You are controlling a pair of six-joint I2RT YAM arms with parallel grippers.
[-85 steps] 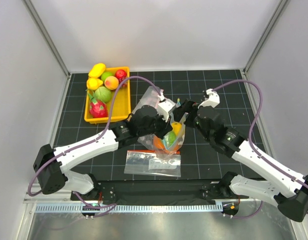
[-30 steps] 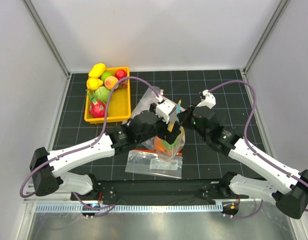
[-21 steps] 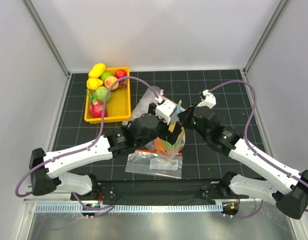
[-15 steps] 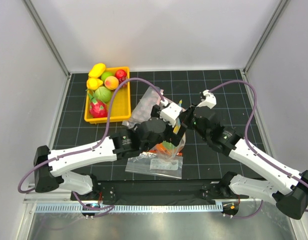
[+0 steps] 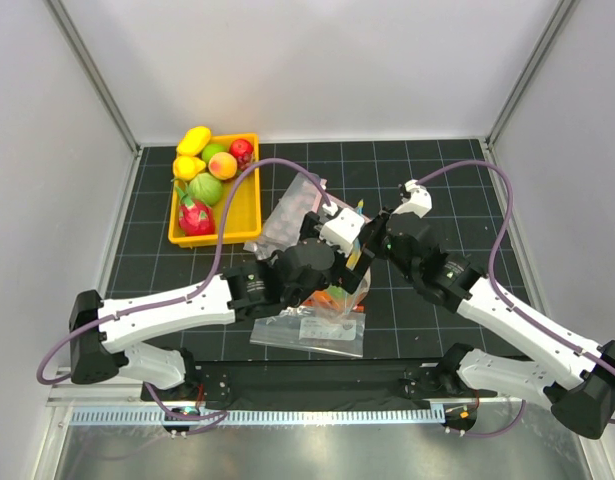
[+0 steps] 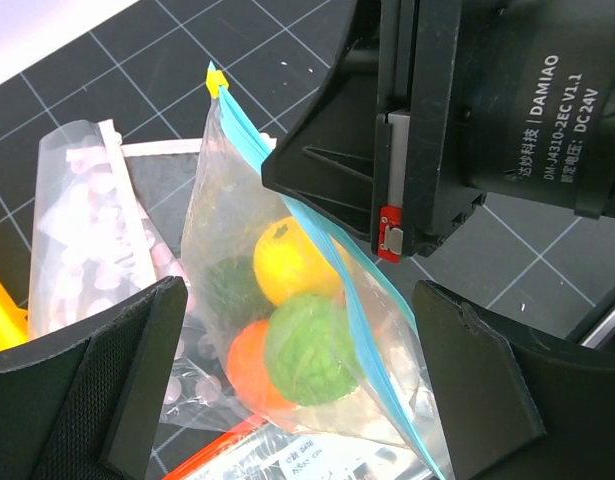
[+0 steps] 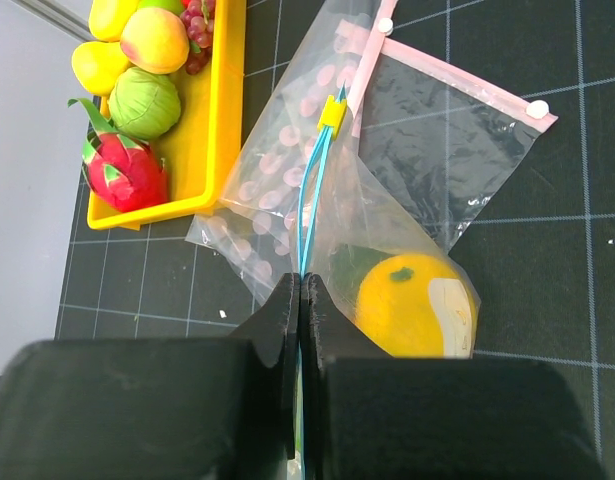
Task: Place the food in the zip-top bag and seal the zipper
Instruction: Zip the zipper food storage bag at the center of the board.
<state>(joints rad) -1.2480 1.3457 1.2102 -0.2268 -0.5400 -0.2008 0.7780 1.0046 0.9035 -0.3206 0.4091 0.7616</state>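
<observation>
The zip-top bag [image 6: 307,310] sat upright at the centre of the top view, holding yellow, green and orange fruit. Its zipper [image 7: 309,205] ran up from the right gripper [image 7: 299,292], which was pinched tight on the teal strip. The left gripper [image 6: 297,370] was spread wide, with the bag between its fingers. A dotted bag [image 7: 272,160] lay behind, and a yellow tray [image 5: 242,200] sat at upper left.

white print on the black motor housing [image 6: 517,90] reads "damiao", "dm-j4310-2ec v1.1", "dc 24v".
</observation>
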